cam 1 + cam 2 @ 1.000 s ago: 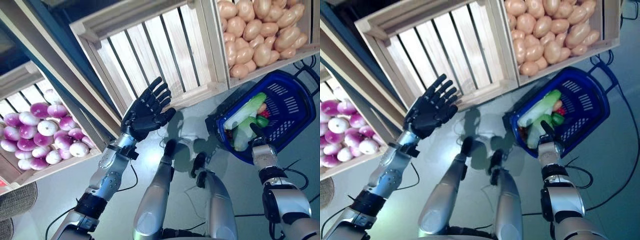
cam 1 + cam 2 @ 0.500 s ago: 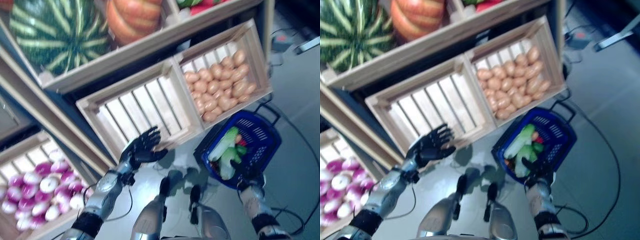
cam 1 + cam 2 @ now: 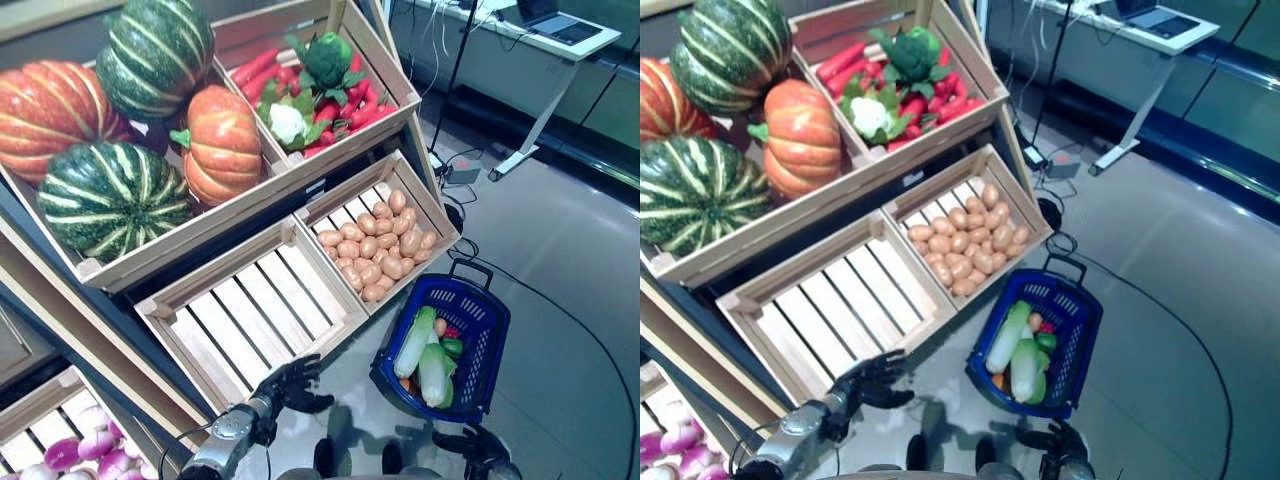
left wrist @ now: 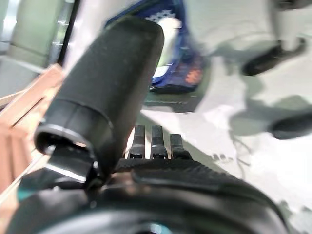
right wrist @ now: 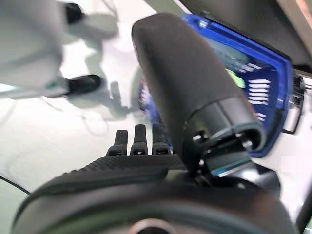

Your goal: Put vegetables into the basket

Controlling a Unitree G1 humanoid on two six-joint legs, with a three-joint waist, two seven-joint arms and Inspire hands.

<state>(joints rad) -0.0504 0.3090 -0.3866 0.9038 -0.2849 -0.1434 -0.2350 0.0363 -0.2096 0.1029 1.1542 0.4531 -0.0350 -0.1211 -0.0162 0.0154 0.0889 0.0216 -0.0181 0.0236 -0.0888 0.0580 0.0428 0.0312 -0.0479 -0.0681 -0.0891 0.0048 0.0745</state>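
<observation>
A blue basket [image 3: 482, 318] stands on the floor below the potato crate, holding two pale green cabbages [image 3: 414, 342], a small green vegetable and something red. My left hand [image 3: 290, 384] hangs open and empty in front of the empty slatted crate [image 3: 250, 312]. My right hand [image 3: 478, 446] shows at the picture's lower edge just short of the basket, fingers straight, holding nothing. In the right wrist view the basket [image 5: 273, 97] lies past the straight fingers [image 5: 136, 139].
A wooden stand carries a potato crate [image 3: 380, 243], a crate of red peppers, broccoli and cauliflower [image 3: 310, 80], pumpkins and striped squashes [image 3: 110, 195], and purple-white turnips [image 3: 85, 462] at lower left. A white desk [image 3: 520, 40] stands behind.
The camera has tilted up and pulled back, bringing the upper shelves and desk into view. Both hands now show lower and smaller; the right hand has come away from the basket.
</observation>
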